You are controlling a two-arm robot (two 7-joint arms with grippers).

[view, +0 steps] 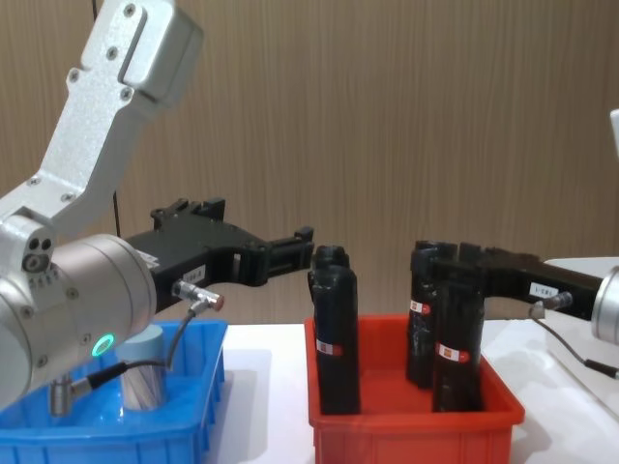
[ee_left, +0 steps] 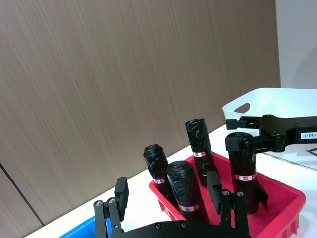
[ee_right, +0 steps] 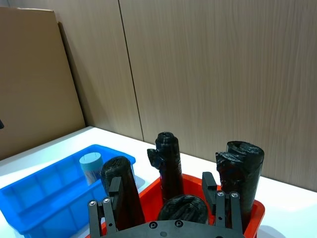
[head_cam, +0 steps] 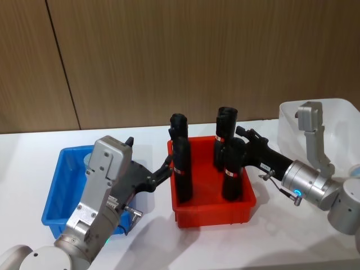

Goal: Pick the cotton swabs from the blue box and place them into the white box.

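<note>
On the far left we are seeing one blue box (head_cam: 53,202), and inside it we are counting one cotton swab jar (ee_right: 91,167). It is standing upright near the far end of the box, its long axis vertical and its lid on top. More jars may be hiding behind the arm; we cannot tell.

The left gripper (ee_left: 167,191) is hanging above the gap between the blue box and the red box (head_cam: 214,216). Its fingers are standing wide apart and are gripping nothing. It is pointing toward the red box, so the jar is lying behind and below its tips, back on the robot's left. We are judging that this arm is the nearer one and must pull back and come down over the lid.

In the middle, the red box is holding four black rolls (head_cam: 183,169), all upright.

The right gripper (ee_right: 161,184) is reaching in over these rolls. Its fingers are also spread; one roll top is sitting low between them, but we cannot tell whether they are touching it.

On the far right, one white box (head_cam: 337,112) is waiting behind the right arm, well apart from the jar.
</note>
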